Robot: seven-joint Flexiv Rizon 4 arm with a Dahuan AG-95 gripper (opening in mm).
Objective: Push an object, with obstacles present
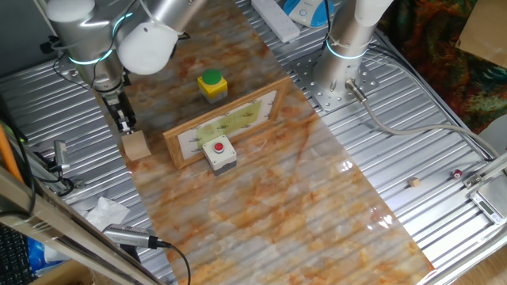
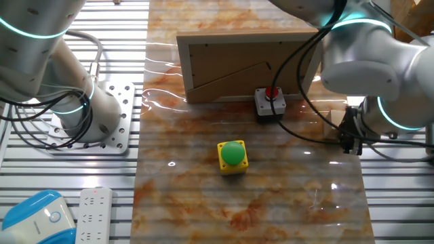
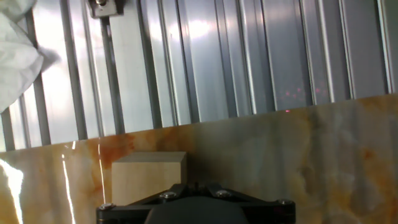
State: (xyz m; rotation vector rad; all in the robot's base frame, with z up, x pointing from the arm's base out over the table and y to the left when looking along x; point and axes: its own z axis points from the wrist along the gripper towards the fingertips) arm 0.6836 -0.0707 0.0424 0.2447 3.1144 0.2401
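The light-tan wooden cube (image 1: pixel 135 146) sits at the left edge of the marbled mat, and in the hand view (image 3: pixel 148 177) it lies just ahead and to the left of the fingers. My gripper (image 1: pixel 125 120) stands right behind the cube with its fingers together and holds nothing; it also shows in the other fixed view (image 2: pixel 350 140) and the hand view (image 3: pixel 196 185). The wooden-framed panel (image 1: pixel 226 123) stands to the cube's right. The grey box with red button (image 1: pixel 219 153) sits in front of the panel. The yellow box with green button (image 1: pixel 212 85) sits behind it.
The mat's edge runs just past the cube onto the ribbed metal table (image 3: pixel 249 56). A crumpled white tissue (image 1: pixel 105 212) lies off the mat. A second robot base (image 1: pixel 348 47) and a power strip (image 1: pixel 273 17) stand at the far end.
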